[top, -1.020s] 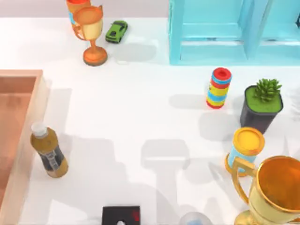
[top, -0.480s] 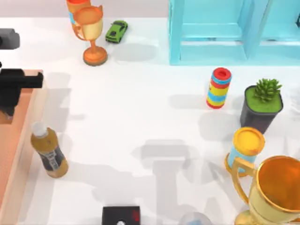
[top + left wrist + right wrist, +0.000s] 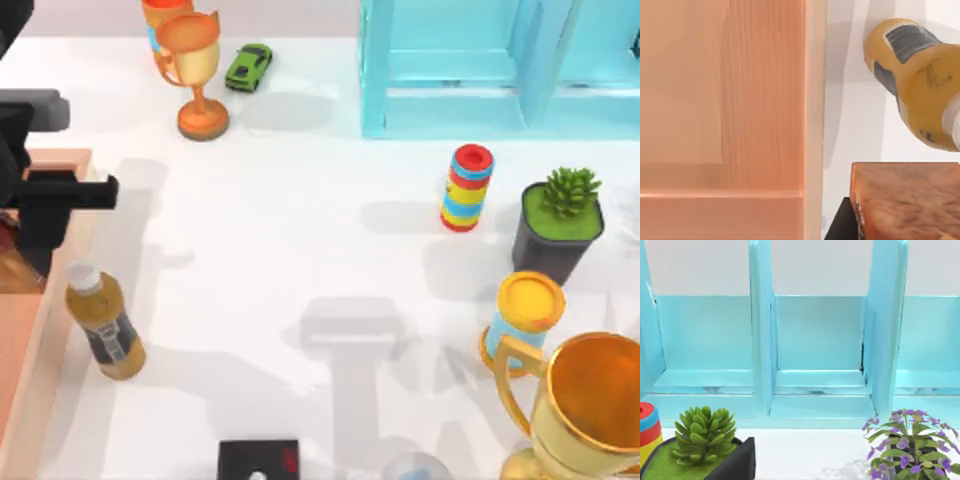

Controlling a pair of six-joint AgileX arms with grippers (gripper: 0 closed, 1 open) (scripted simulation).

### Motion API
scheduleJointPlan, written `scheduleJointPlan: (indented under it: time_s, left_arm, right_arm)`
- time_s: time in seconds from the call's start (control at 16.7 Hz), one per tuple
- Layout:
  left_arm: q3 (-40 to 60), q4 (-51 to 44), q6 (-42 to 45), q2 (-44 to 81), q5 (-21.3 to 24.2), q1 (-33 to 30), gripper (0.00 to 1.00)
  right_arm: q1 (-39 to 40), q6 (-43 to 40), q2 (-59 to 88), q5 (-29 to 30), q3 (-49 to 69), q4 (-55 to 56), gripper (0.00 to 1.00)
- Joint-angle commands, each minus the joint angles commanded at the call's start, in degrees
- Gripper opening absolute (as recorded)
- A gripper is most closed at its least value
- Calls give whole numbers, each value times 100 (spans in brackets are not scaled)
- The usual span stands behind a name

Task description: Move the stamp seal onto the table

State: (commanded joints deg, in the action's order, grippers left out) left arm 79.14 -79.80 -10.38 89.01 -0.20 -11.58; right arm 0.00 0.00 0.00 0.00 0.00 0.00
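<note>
The stamp seal (image 3: 905, 200), an orange-brown block, looms close in the left wrist view with a black finger (image 3: 840, 227) against its side. It hangs over the white table (image 3: 300, 250), just beside the wooden tray's rim (image 3: 812, 100). My left gripper (image 3: 35, 235) is shut on it at the far left of the top view, above the tray's edge (image 3: 30, 380). The amber bottle (image 3: 105, 325) with a white cap stands just in front of the gripper, also seen as the amber bottle (image 3: 920, 85) in the wrist view.
At the back left are an orange trophy (image 3: 195, 75) and a green toy car (image 3: 248, 67). A light-blue shelf (image 3: 480, 70) stands at the back right. On the right are a ring stack (image 3: 467, 188), potted plant (image 3: 558, 225), yellow-lidded can (image 3: 525, 315) and gold trophy (image 3: 585, 400). A black box (image 3: 258, 460) sits at the front.
My left arm has come into the top view from the left edge and moved rightward, from over the tray to over its rim.
</note>
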Motion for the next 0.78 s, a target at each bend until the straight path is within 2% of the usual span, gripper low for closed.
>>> scheduleJointPlan:
  time_s: [0.3,0.6,0.78]
  left_arm:
    - [527,562,-498,191,-177,-169,0]
    - [1282,1656,-1401,1354,-281,-1096,0]
    - [1425,1937,-1854,2143,-175,-1686,0]
  right_arm:
    - [0,0,0,0,0,0,100]
    - [0,0,0,0,0,0,100]
    - [0,0,0,0,0,0,100]
